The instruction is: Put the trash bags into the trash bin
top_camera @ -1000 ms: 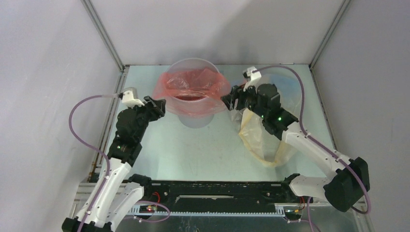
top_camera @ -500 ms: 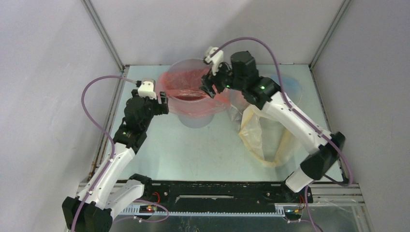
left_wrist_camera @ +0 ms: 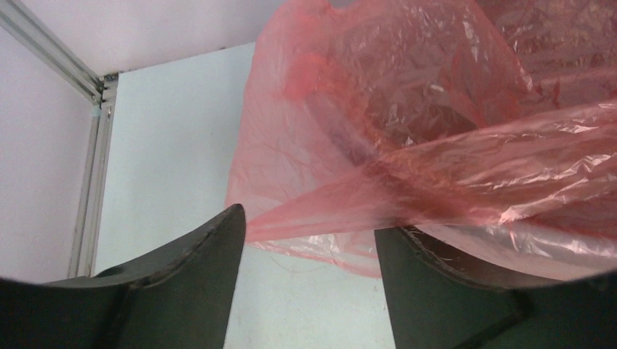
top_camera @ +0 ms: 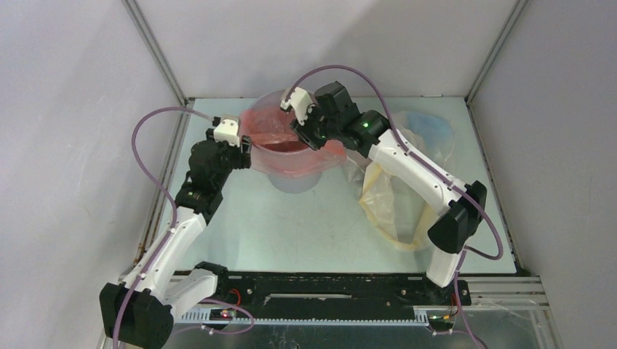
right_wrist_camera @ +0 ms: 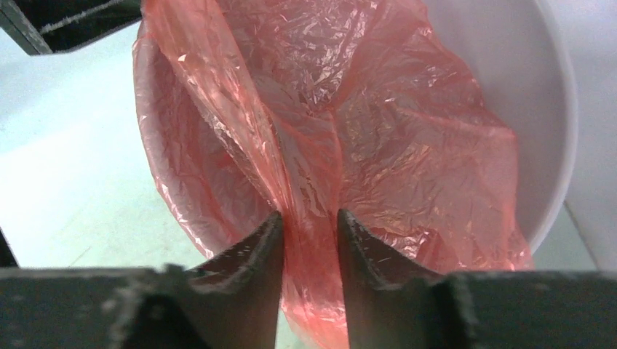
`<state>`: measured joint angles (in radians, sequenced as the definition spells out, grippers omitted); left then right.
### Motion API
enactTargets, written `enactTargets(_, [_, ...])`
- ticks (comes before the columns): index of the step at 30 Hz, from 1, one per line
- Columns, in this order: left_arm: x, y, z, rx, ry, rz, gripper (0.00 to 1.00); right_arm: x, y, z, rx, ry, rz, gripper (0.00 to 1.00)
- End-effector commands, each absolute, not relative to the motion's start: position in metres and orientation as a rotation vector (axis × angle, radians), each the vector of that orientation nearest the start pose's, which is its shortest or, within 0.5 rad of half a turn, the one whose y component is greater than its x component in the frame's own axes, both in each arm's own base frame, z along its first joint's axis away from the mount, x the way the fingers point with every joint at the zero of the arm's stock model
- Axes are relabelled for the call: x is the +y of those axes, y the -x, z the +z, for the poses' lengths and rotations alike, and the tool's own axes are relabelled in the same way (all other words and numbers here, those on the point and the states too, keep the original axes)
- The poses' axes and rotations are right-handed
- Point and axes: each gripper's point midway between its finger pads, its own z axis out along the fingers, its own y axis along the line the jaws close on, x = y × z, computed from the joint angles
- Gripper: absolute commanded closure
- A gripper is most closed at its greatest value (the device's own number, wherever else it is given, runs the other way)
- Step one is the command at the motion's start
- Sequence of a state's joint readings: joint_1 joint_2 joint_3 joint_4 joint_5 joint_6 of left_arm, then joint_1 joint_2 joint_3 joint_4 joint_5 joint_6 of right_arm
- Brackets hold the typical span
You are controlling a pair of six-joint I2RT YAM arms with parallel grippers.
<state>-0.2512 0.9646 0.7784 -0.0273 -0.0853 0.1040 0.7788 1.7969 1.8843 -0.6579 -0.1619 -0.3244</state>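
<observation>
Closing on red-pink bag [right_wrist_camera: 407, 145] fold over grey bin [right_wrist_camera: 538, 109]: right gripper [right_wrist_camera: 309, 218], still partly open; left gripper [left_wrist_camera: 309, 222] released, at bin's 9 o'clock rim.

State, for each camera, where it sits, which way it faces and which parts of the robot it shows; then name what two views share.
Top external: above and behind the arms, looking down on the table; both arms show, left gripper and right gripper at the trash bin.
Left wrist: on the left arm, facing the red-pink bag; its two open fingers show.
Right wrist: above the bin, looking down into it; its fingers are closing on a bag fold.
Shared: both wrist views show the red-pink bag.
</observation>
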Motion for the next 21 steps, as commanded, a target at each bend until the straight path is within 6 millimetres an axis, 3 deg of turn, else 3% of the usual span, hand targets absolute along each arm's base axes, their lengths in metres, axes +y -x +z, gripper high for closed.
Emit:
enactTargets(1, [-0.075, -0.362, 0.285, 1.643, -0.251, -0.082, 0.36, 0.367, -0.359, 0.311, 1.744, 1.162, 0.417, 0.69])
enactTargets(7, [-0.071, -0.372, 0.288, 1.652, -0.228, -0.085, 0.69, 0.365, -0.371, 0.329, 1.734, 1.083, 0.436, 1.0])
enactTargets(9, [-0.07, -0.374, 0.29, 1.652, -0.219, -0.085, 0.82, 0.363, -0.376, 0.334, 1.735, 1.058, 0.441, 1.0])
enactTargets(11, [-0.067, -0.374, 0.295, 1.645, -0.204, -0.077, 0.89, 0.361, -0.383, 0.338, 1.737, 1.026, 0.442, 1.0])
enactTargets(17, [-0.063, -0.378, 0.318, 1.618, -0.18, -0.077, 1.0, 0.354, -0.412, 0.354, 1.743, 0.907, 0.472, 1.0])
enactTargets(21, [-0.061, -0.391, 0.314, 1.691, -0.174, -0.108, 1.0, 0.353, -0.435, 0.36, 1.753, 0.852, 0.473, 1.0])
